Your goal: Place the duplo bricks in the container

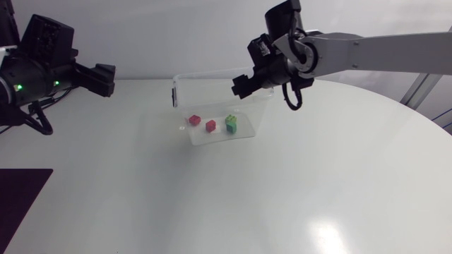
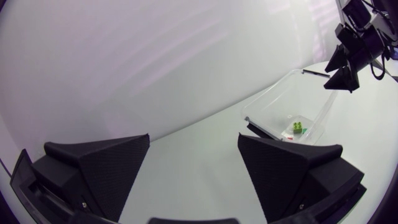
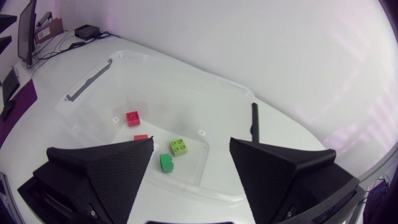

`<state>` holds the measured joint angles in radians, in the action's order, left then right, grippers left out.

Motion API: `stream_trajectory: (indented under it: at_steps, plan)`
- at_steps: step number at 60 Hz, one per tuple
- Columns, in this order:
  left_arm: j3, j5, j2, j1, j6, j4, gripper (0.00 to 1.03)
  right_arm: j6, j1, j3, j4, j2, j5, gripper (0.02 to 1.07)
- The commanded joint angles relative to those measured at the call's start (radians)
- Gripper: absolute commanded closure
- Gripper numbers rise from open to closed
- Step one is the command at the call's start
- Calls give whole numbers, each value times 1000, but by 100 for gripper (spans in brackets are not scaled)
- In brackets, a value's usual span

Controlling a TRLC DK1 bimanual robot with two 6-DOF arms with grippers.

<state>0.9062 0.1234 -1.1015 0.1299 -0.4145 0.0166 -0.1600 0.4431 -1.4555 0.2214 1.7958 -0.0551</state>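
A clear plastic container point(image 1: 185, 90) stands at the table's far middle. On its floor lie a red brick point(image 1: 194, 120), a second red brick point(image 1: 210, 125) and two green bricks point(image 1: 231, 124) side by side. My right gripper point(image 1: 242, 86) hangs above the container's right rear corner. In the right wrist view it point(image 3: 191, 149) is open and holds nothing, with the light green brick point(image 3: 180, 146), the dark green brick point(image 3: 166, 163) and a red brick point(image 3: 132, 117) below it. My left gripper point(image 1: 106, 79) is open at the far left, away from the container point(image 2: 273, 102).
The container's black-handled lid edge point(image 3: 254, 121) shows on its rim. A dark mat point(image 1: 18, 204) lies at the table's front left corner. White tabletop point(image 1: 282, 190) spreads in front of the container.
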Motion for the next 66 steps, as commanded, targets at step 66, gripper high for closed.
stream_trajectory:
  at_steps: [66]
  plan:
    - [-405, 84, 666, -56, 26, -17, 4, -142, -331, 951, -146, -1271, -123, 7]
